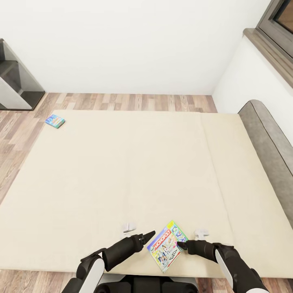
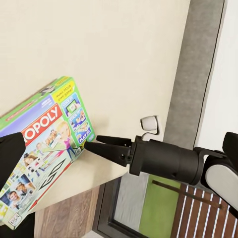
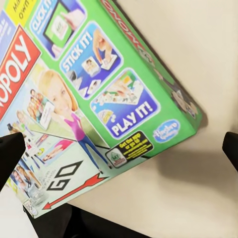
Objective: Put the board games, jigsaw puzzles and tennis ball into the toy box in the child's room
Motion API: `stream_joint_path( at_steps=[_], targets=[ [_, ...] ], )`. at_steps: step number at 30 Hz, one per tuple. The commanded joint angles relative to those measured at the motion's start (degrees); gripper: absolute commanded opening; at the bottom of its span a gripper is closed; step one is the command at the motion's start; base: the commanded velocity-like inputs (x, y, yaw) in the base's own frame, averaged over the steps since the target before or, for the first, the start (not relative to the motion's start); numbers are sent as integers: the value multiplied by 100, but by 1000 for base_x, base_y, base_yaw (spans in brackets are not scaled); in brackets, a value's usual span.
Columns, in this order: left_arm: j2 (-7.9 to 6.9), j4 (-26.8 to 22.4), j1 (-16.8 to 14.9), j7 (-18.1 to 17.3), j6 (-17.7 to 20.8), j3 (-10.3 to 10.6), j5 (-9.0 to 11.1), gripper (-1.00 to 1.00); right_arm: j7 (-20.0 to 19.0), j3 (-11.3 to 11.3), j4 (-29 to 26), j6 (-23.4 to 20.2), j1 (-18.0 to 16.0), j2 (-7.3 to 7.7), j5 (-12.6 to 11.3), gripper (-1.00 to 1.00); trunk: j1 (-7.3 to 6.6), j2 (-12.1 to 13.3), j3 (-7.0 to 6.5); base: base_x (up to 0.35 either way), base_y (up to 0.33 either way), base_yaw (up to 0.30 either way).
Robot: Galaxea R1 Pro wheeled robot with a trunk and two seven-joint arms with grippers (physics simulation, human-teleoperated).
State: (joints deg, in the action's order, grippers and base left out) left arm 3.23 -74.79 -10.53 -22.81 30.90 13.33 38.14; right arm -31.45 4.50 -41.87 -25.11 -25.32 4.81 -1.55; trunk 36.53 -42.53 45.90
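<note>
**Monopoly box lies between the two grippers at the near edge of the bed**

In the head view, the green-edged flat rectangular "Monopoly" cardboard game box (image 1: 167, 245) lies on the plain beige mattress of the large low bed (image 1: 122, 171), in the lower centre of the frame, close to the near edge. Its long axis runs diagonally, from the lower left to the upper right of the picture. One lower corner seems to reach over the mattress edge, as the left wrist view also suggests.

The left black gripper (image 1: 149, 235) points at the upper-left long side of the box, with its tip just beside it. The right black gripper (image 1: 182, 245) points at the opposite long side, and its tip is over the top face of the box, inside the edge. So the box is between the two grippers, and the right one is nearer. In the left wrist view the right gripper (image 2: 101, 145) shows its two fingers near to each other, with only a narrow gap and nothing between them. In the right wrist view its fingers stand far apart at both sides of the frame, so I cannot tell its state for sure. For the left gripper I also cannot tell if it is released or clenched.

The smaller blue flat game box (image 1: 55, 121) lies far away, at the upper left corner of the mattress.

My judgement: the coming move is a turn of the box with only the right gripper.
</note>
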Motion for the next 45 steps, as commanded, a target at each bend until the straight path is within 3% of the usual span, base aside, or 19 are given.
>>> stream_joint_path(
  at_steps=[1,19,45],
  targets=[
    [2,-3,-1,4,48,-6,44,100,-23,18,-7,-47,-3,-1,-17,100,1,-4,4,0,0,0],
    [2,12,-1,4,48,-11,44,100,-27,24,-6,-47,-7,1,-20,100,1,-4,4,0,28,0],
    [-8,17,-1,27,48,-15,37,100,-28,24,-6,-47,-2,-1,-21,100,1,-4,4,0,194,0]
  ],
)
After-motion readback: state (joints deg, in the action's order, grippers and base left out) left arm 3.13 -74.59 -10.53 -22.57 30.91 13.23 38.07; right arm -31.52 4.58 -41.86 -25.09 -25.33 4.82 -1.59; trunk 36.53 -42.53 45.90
